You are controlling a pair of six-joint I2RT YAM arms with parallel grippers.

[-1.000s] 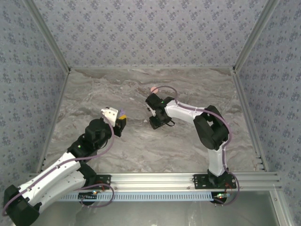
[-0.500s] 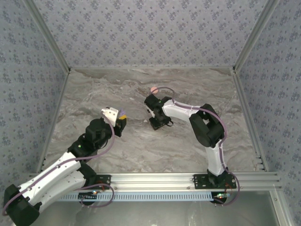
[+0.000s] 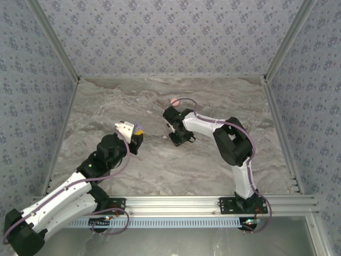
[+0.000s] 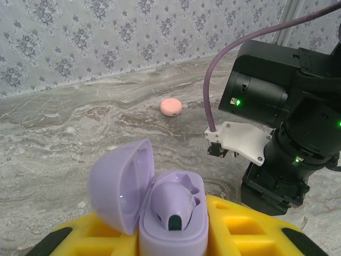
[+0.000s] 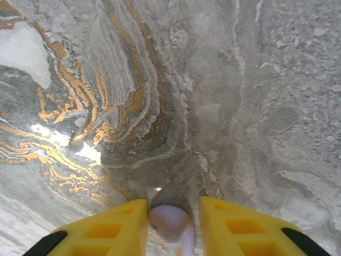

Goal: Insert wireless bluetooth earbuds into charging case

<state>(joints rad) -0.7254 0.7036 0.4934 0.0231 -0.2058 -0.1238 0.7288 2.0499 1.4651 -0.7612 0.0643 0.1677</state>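
Observation:
My left gripper [image 4: 173,237] is shut on a lavender charging case [image 4: 171,241], whose lid [image 4: 117,186] stands open to the left. One lavender earbud [image 4: 173,201] sits in the case's well. From above, this gripper [image 3: 137,134] is left of centre with the case at its tip. My right gripper [image 5: 173,210] points straight down at the marble table [image 5: 224,96]. A second lavender earbud [image 5: 168,223] lies between its yellow fingers [image 5: 114,224]. It touches the left one, and a small gap shows at the right one. From above, the right gripper [image 3: 178,140] is near the middle.
A salmon-pink round disc [image 4: 171,107] lies on the table toward the back wall, also seen from above as the pink disc [image 3: 174,101]. The right arm's black wrist [image 4: 282,122] stands close to the right of the held case. Patterned walls [image 3: 170,37] enclose the table.
The right gripper's fingers have drawn closer together around the earbud on the table, and its wrist has shifted slightly left. The left arm and the case have stayed still.

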